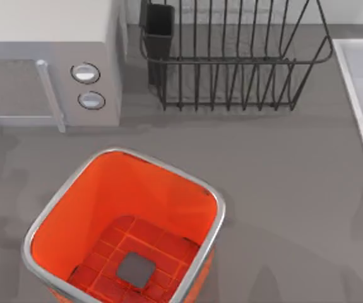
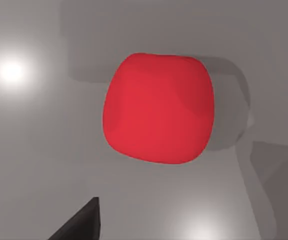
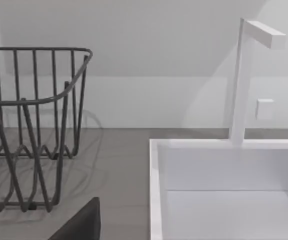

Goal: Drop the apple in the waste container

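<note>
Near the front edge of the grey table (image 1: 282, 189), left of centre: large rounded-square bright orange waste container (image 1: 99, 208) with silver metal rim, gridded orange floor, grey square centre, nothing inside. Along the back edge: grey microwave (image 1: 48, 63) at the left corner, black wire rack (image 1: 232, 63) around the middle, white sink (image 3: 224, 190) with a slim white tap (image 3: 241, 80) at the right.

In the left wrist view: glossy red rounded apple (image 2: 159, 107), resting on the grey surface, apparently just below that camera. Dark tip of one of the left fingers (image 2: 81, 222) beside it, not touching. Spread or pressed together: cannot tell, either arm.
</note>
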### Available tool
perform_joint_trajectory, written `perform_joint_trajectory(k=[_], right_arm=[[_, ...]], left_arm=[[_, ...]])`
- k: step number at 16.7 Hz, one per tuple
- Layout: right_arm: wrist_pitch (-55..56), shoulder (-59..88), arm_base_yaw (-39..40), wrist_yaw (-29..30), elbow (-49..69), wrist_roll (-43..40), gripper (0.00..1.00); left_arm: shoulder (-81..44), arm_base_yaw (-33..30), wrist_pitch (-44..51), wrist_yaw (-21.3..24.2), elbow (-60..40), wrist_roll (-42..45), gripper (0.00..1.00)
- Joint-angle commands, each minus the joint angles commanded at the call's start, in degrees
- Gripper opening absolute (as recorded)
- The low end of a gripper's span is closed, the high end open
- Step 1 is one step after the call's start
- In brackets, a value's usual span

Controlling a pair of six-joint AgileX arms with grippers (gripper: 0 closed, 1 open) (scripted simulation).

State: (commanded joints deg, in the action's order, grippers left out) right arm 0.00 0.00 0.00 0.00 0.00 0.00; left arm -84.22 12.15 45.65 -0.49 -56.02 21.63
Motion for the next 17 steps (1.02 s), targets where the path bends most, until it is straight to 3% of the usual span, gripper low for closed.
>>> perform_joint_trajectory(k=[8, 17], right_arm=[[0.0, 0.0, 0.0, 0.0, 0.0, 0.0, 1.00], [0.0, 0.0, 0.0, 0.0, 0.0, 0.0, 1.00]], left_arm=[[-23.0, 3.3, 12.2, 0.0, -19.8, 6.8, 1.00], [-23.6, 4.0, 10.5, 0.0, -16.3, 8.0, 1.00]])
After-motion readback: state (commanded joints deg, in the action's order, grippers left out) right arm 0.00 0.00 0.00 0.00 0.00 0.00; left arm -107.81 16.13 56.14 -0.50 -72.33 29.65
